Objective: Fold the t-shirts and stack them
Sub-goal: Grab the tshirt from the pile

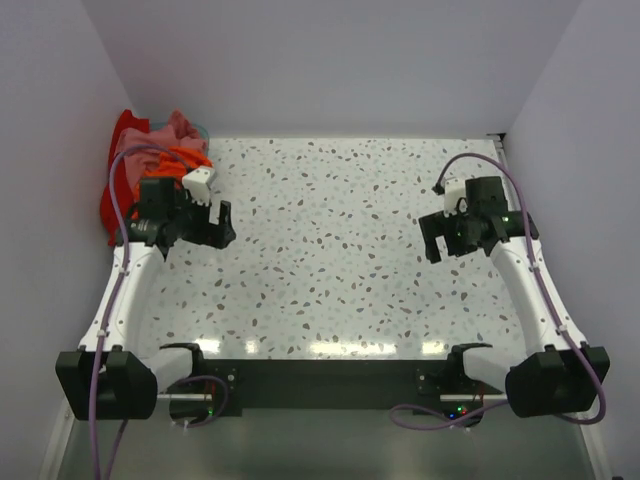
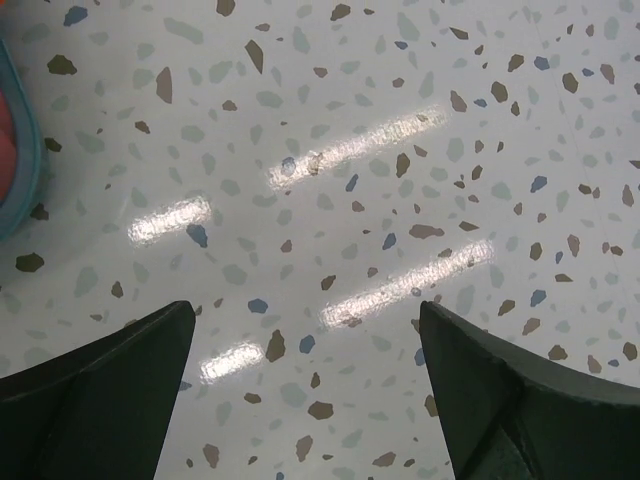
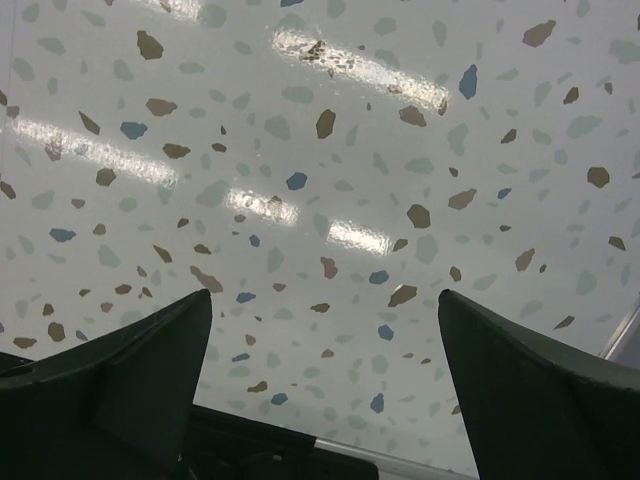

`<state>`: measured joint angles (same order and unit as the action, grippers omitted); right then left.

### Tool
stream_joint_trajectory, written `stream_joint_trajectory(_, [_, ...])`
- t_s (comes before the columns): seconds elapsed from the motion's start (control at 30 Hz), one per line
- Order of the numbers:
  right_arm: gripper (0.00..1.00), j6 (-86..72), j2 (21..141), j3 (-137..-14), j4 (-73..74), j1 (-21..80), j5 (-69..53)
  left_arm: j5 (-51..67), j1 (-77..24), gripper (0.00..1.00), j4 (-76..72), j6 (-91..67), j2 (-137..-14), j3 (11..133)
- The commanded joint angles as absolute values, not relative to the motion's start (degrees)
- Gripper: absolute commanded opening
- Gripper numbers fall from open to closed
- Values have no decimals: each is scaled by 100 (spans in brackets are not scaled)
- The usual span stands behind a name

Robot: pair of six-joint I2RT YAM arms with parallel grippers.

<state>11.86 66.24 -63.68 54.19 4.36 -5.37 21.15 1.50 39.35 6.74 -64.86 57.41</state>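
I see the t-shirts (image 1: 150, 165) heaped at the far left corner of the speckled table (image 1: 340, 260), red (image 1: 116, 195) draped down the left side, pink (image 1: 180, 124) on top at the back, orange (image 1: 186, 157) nearest the arm. My left gripper (image 1: 207, 226) hangs just beside the heap, fingers spread apart, nothing between them; a teal rim (image 2: 20, 170) shows in its wrist view. My right gripper (image 1: 440, 243) hovers at the far right, spread wide too, well apart from the shirts.

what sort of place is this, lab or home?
Probably a lab test cell: left arm and right arm mounted at a speckled table, plain white walls closing it in, t-shirts heaped at the far-left corner.
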Motion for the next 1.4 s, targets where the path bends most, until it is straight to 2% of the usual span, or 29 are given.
stream_joint_trajectory(0.0, [99, 1450, 6610, -6636, 5810, 404, -686, 2189, 185, 100, 4025, 835, -6644, 6309])
stream_joint_trajectory(0.27, [99, 1389, 6144, -6434, 5511, 395, -273, 1837, 439, 100, 4184, 940, -7356, 7838])
stream_joint_trajectory(0.5, [99, 1486, 5871, -6398, 5511, 387, -439, 2048, 1308, 100, 4096, 888, -8488, 9367])
stream_joint_trajectory(0.7, [99, 1354, 5959, -6416, 5625, 378, -571, 2329, 1819, 98, 4096, 1063, -9525, 10132])
stream_joint_trajectory(1.0, [99, 1362, 6161, -6574, 5739, 202, -659, 2180, 1872, 94, 4201, 1450, -10704, 10477])
stream_joint_trajectory(1.1, [99, 1371, 6249, -6627, 5766, 132, -712, 1978, 1872, 100, 4044, 1555, -10880, 10311])
stream_joint_trajectory(1.23, [99, 1424, 6345, -6662, 5854, 71, -844, 1828, 1872, 100, 3858, 1687, -11083, 10134])
stream_joint_trajectory(1.37, [99, 1450, 6442, -6688, 5871, 53, -861, 1688, 1863, 92, 3736, 1696, -11267, 10064])
